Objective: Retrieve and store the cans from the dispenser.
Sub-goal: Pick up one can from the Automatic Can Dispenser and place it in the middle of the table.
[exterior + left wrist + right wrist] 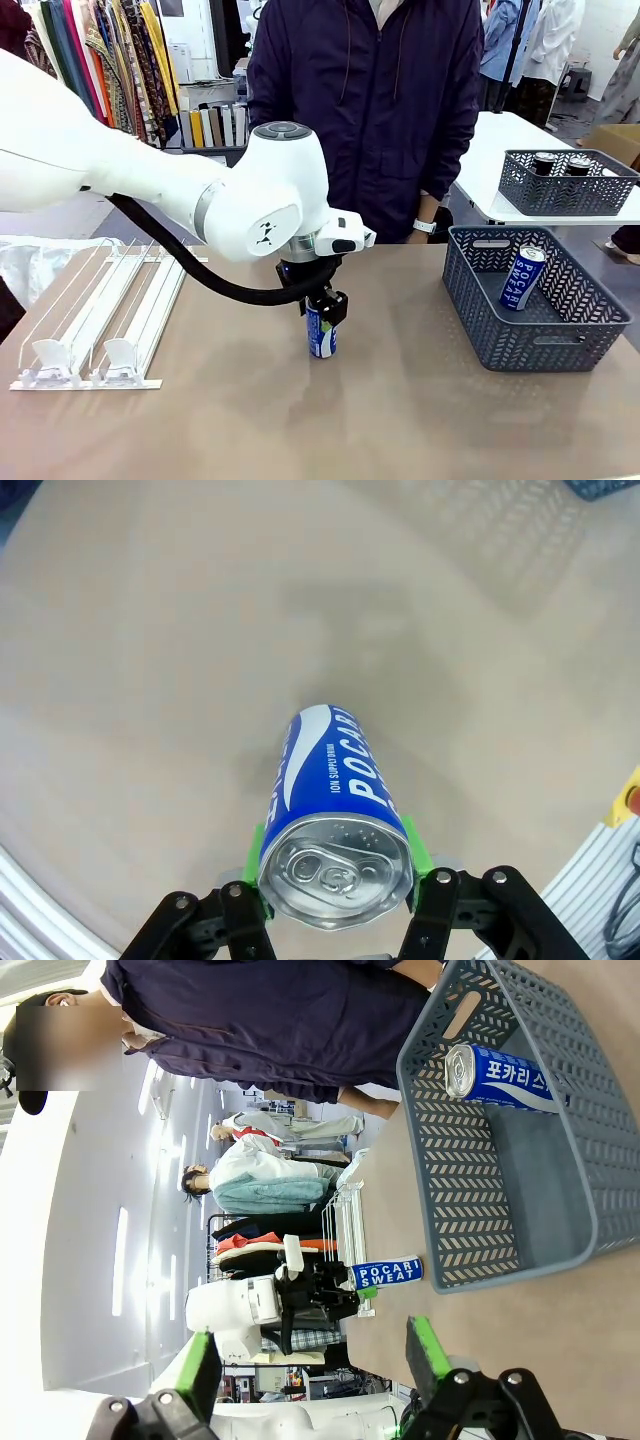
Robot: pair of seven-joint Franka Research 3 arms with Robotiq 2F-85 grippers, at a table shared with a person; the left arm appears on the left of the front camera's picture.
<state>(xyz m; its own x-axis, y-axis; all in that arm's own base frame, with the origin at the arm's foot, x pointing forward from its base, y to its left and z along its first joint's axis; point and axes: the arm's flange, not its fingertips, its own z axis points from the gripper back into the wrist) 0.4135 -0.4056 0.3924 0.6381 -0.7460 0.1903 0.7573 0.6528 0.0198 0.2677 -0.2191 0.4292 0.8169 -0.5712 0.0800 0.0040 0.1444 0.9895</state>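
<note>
my left hand pinched a blue can upright mid tan counter; my right hand stood spread; clothes racks lined the far room.

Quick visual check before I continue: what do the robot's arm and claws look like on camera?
The left arm is glossy white with rounded joints, a grey cap and a black corrugated cable. The left claw and the right claw are black linkages with bright green pads.

Left arm reaches across table middle, left pincer pointing down, clamped on can; right pincer spread wide.
</note>
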